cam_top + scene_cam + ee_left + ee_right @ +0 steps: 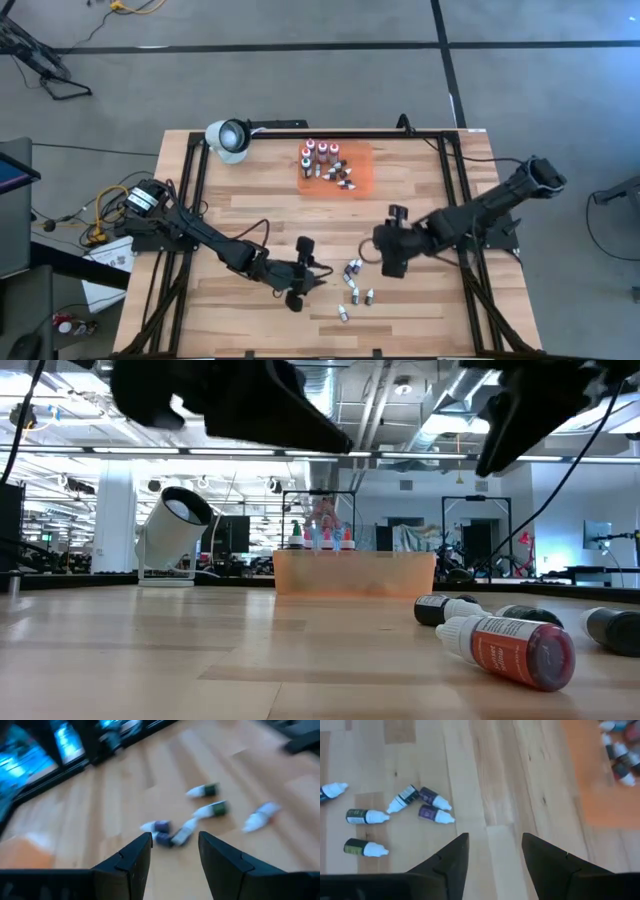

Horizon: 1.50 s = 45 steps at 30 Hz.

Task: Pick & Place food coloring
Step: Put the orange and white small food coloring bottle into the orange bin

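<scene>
Food coloring bottles: loose cluster on table, well apart from orange bin holding the rest. Left gripper, right gripper: parted, empty, beside cluster. Labels blurred in left wrist view

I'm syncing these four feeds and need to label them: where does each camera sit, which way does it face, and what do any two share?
High view: overhead, facing straight down on the table; both arms show, left end effector, right end effector.
Low view: at tabletop height, facing across to the orange bin; dark arm parts overhead.
Left wrist view: on the left arm, facing loose bottles; own fingers apart.
Right wrist view: on the right arm, facing wood; own fingers apart.
Shared: the right wrist view and the high view both show the bin and loose bottles.
</scene>
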Each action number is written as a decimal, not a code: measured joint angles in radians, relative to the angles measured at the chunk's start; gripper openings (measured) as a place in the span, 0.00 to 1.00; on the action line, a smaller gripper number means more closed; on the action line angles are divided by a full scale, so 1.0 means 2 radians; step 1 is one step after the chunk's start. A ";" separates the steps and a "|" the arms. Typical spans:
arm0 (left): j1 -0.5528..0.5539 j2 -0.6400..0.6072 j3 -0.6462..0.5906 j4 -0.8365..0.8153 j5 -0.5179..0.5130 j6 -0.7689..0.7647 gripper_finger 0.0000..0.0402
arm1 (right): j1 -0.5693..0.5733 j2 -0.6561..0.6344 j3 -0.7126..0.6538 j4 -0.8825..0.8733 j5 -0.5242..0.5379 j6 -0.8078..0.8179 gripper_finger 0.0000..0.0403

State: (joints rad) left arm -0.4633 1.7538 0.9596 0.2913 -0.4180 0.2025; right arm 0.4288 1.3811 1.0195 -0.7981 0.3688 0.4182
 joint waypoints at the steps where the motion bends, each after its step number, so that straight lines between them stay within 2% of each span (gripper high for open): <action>1: 0.000 0.000 0.000 0.006 0.021 0.009 0.40 | 0.012 0.000 0.000 0.001 0.015 0.006 0.43; 8: 0.009 0.000 0.000 0.046 0.191 0.055 0.40 | 0.083 0.000 0.000 0.001 0.103 0.065 0.40; 13: 0.020 0.012 0.001 0.078 0.252 0.070 0.40 | 0.115 0.000 0.000 0.002 0.131 0.093 0.37; 17: 0.030 0.056 0.006 0.121 0.289 0.078 0.40 | 0.129 0.000 0.000 0.004 0.133 0.107 0.36; 23: 0.047 0.125 0.049 0.126 0.303 0.065 0.40 | 0.136 0.000 0.000 0.008 0.134 0.115 0.34; 28: 0.054 0.177 0.098 0.126 0.356 0.043 0.40 | 0.136 0.000 0.000 0.006 0.135 0.115 0.34; 32: 0.055 0.207 0.136 0.097 0.365 0.036 0.40 | 0.136 0.000 0.000 0.006 0.135 0.115 0.34; 38: 0.055 0.238 0.181 0.059 0.387 0.032 0.40 | 0.136 0.000 0.000 -0.002 0.135 0.114 0.34; 45: 0.055 0.246 0.192 0.025 0.390 0.031 0.40 | 0.136 0.000 0.000 -0.005 0.135 0.114 0.34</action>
State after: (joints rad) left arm -0.3534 2.2452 1.3426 0.3414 0.3618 0.2653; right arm 0.6998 1.3811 1.0191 -0.8078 0.6380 0.6463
